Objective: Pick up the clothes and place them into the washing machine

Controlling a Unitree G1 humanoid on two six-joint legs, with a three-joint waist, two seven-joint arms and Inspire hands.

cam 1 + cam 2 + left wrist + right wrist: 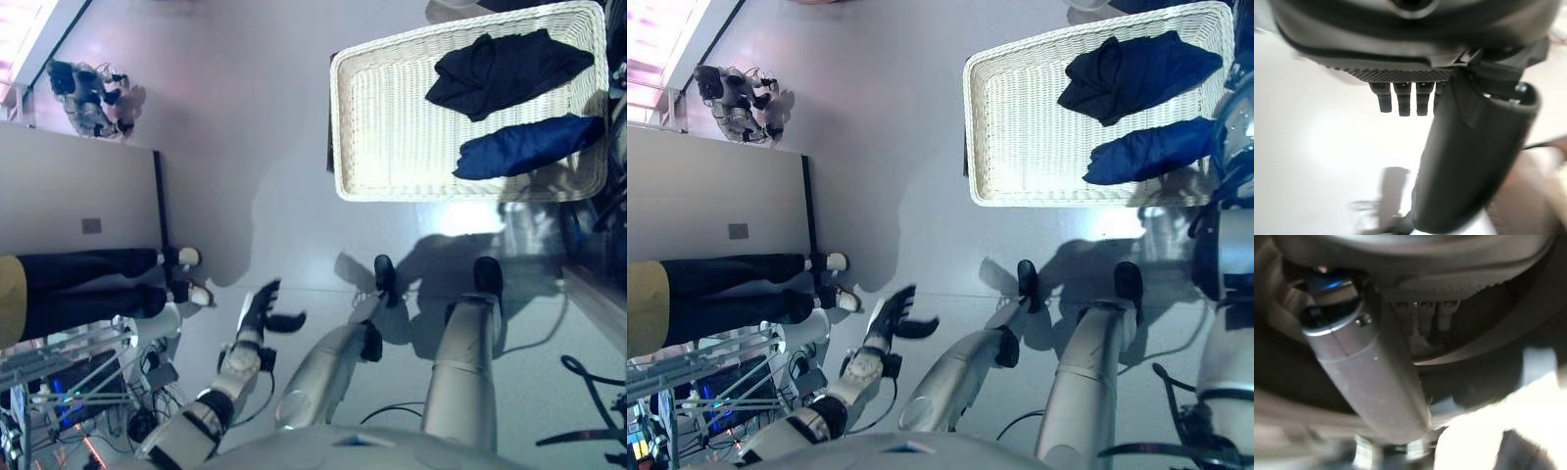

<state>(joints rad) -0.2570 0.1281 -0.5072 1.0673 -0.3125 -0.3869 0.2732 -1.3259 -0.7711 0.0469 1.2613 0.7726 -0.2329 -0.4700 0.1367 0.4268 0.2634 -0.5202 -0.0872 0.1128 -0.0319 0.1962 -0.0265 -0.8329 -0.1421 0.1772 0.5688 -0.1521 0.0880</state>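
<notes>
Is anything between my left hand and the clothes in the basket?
Nothing visible blocks it. The left hand hangs open over bare floor, holding nothing. The black garment and the blue garment lie in the white wicker basket, with open floor and the basket's rim in between. The basket's rim has to be cleared.

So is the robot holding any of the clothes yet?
No. The left hand hangs open over the floor, holding nothing. The right hand looks empty too. Both clothes, black and blue, lie in the white basket.
</notes>
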